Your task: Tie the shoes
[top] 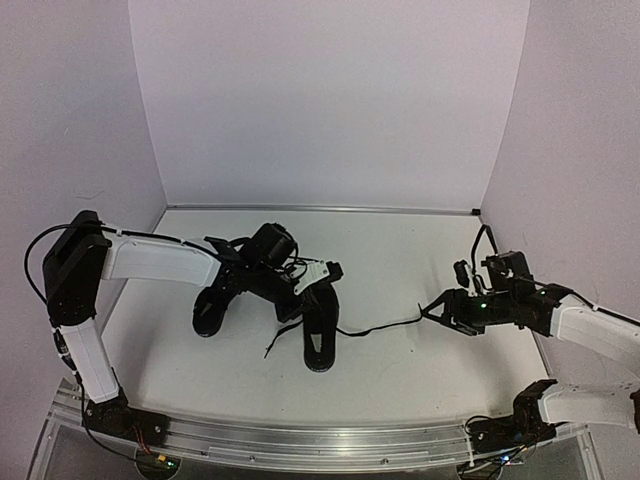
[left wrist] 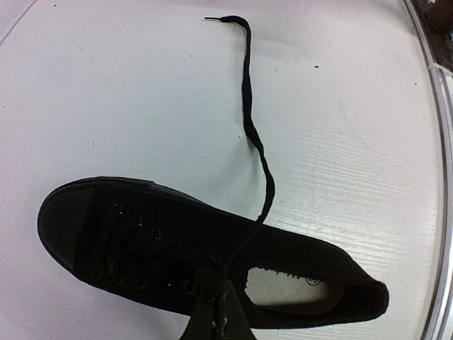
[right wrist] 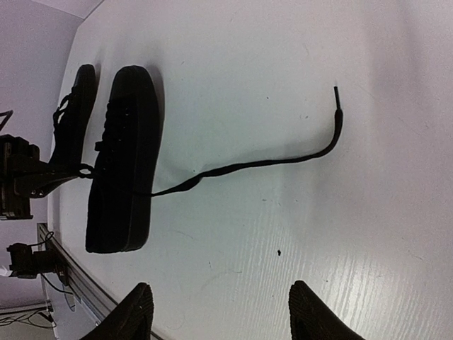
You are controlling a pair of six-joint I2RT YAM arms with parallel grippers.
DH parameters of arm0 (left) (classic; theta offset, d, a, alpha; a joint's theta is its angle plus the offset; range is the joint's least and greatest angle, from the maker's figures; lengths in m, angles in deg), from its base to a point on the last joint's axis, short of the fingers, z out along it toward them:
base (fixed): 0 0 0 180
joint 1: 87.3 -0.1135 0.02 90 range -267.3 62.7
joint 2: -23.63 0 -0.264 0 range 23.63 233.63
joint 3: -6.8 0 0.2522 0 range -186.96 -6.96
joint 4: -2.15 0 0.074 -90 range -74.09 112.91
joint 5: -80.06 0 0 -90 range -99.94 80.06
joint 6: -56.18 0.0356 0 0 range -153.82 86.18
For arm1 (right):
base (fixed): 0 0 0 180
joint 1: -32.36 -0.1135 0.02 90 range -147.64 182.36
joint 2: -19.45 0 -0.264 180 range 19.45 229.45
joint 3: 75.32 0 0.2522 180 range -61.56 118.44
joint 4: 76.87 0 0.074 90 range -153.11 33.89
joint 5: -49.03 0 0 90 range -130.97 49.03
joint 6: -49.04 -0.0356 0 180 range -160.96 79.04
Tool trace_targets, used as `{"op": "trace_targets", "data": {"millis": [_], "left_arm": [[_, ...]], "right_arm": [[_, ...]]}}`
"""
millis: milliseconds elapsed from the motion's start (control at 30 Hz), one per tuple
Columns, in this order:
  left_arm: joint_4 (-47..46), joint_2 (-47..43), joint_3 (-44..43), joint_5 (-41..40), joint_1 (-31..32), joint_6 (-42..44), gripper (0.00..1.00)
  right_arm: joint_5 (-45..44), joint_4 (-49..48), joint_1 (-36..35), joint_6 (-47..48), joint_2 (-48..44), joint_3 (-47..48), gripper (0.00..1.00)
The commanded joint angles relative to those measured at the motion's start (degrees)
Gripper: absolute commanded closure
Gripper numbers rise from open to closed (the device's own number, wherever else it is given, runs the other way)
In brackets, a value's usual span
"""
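Observation:
Two black shoes lie on the white table: one point(top: 318, 340) in the middle, toe away from me, the other point(top: 212, 305) to its left. My left gripper point(top: 298, 300) reaches over the middle shoe point(left wrist: 177, 241). It point(left wrist: 216, 312) is shut at the top eyelets, pinching the lace there. A loose lace point(left wrist: 248, 106) runs from that shoe point(right wrist: 124, 163) across the table point(right wrist: 269, 163) to the right. My right gripper point(top: 437, 310) hovers beside the lace's tip. It point(right wrist: 223, 315) is open with only bare table between its fingers point(right wrist: 311, 315).
White walls close the table in at the back and both sides. An aluminium rail point(top: 300, 440) runs along the near edge, also showing in the left wrist view point(left wrist: 442, 177). A second, short lace end point(top: 272, 347) lies left of the middle shoe.

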Motion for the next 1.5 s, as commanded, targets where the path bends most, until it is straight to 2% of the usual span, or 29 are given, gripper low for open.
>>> {"op": "trace_targets", "data": {"millis": [0,167,367,567,733,900,1267,1467], "left_arm": [[-2.46,-1.63,-2.57,3.26,-2.1,-5.79,1.0],[-0.54,-0.47,-2.77,1.19,-3.63,-8.11,1.0],[-2.8,-1.04,-1.69,1.1,-3.77,-9.9,1.0],[-2.58,-0.25,-2.14,2.15,-3.77,-10.45,1.0],[-8.62,-2.51,2.46,3.32,-3.5,-11.69,1.0],[-15.09,-4.07,6.76,4.38,-2.09,-10.66,1.0],[-19.28,-2.77,8.2,3.63,-0.54,-6.55,1.0],[-18.74,-2.28,7.53,2.0,0.16,-4.96,1.0]], "right_arm": [[2.92,-6.46,-0.03,-0.15,1.63,-0.1,0.39],[3.26,-7.87,-0.35,-0.02,3.56,0.45,0.39],[3.82,-8.58,-0.88,-0.12,4.04,0.37,0.4],[1.75,-11.42,-4.6,-1.56,4.5,-0.2,0.43],[-1.23,-14.67,-8.22,-1.32,7.65,1.4,0.43],[-1.74,-19.29,-11.6,-0.45,15.89,7.1,0.47],[4.46,-28.9,-16.46,-4.61,34.66,21.03,0.57],[6.42,-30.5,-18.17,-7.11,40.64,24.97,0.62]]}}
